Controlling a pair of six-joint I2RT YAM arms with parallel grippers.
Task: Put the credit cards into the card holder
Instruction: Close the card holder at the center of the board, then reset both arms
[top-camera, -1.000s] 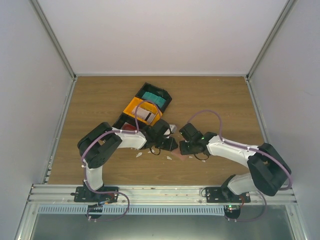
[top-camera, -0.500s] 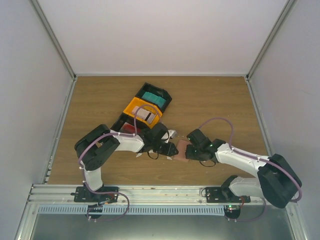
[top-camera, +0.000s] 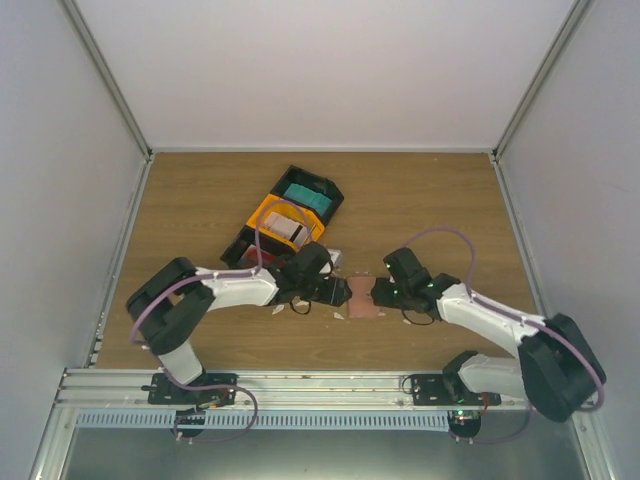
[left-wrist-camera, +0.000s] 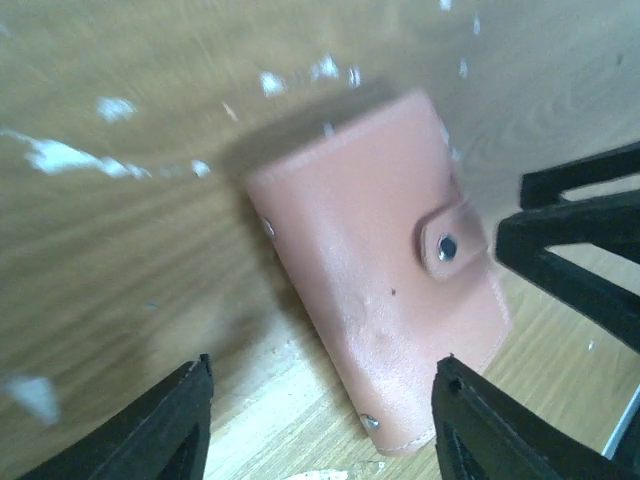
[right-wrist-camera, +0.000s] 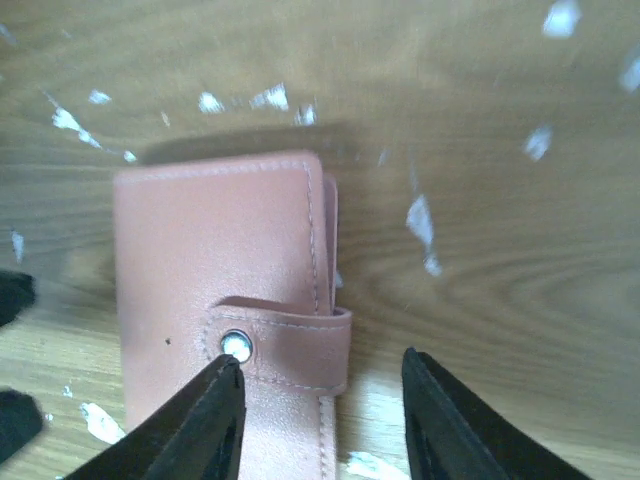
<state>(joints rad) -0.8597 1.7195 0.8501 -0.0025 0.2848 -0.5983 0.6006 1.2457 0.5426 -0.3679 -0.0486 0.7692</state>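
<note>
**Arms draw apart, card holder comes into the open**

A second ago the two arms met head to head over the card holder (top-camera: 363, 297), hiding most of it. Since then the left arm (top-camera: 240, 285) has swung its elbow outward and the right arm (top-camera: 480, 315) has backed away. The closed card holder now lies in plain view between them. The left fingers (left-wrist-camera: 470, 430) and right fingers (right-wrist-camera: 205, 420) have opened.

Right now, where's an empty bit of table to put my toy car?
Bare wood lies at the table's far right, between tray and right wall, and far left, between tray and left wall. The middle is crowded: the left gripper and right gripper flank the holder, with scraps around.
</note>
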